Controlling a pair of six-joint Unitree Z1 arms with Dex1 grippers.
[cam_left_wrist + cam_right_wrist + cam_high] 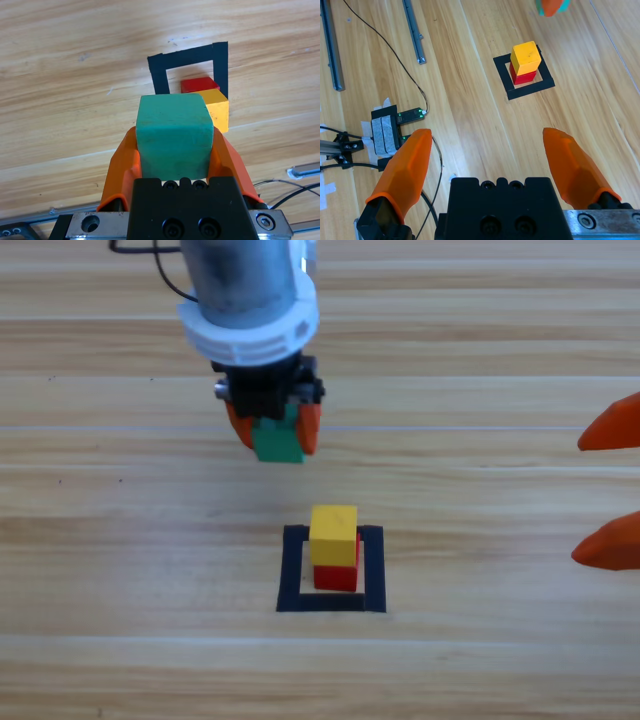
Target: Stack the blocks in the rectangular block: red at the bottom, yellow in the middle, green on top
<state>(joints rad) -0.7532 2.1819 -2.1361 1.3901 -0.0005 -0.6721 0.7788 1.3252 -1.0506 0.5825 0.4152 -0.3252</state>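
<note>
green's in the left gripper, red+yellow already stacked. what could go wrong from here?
1. The yellow cube looks slightly offset on the red cube, so a hard or off-centre placement could topple them.
2. The left gripper covers the green cube's sides; on release, its jaws might clip yellow.
3. The right gripper waits open at the edge, no conflict.

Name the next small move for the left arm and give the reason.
Probably carry the green cube over the yellow cube and then lower it. The left tool is shut on it above the table, short of the tape outline, where yellow already sits on the red cube. The right tool waits open at the edge.
</note>
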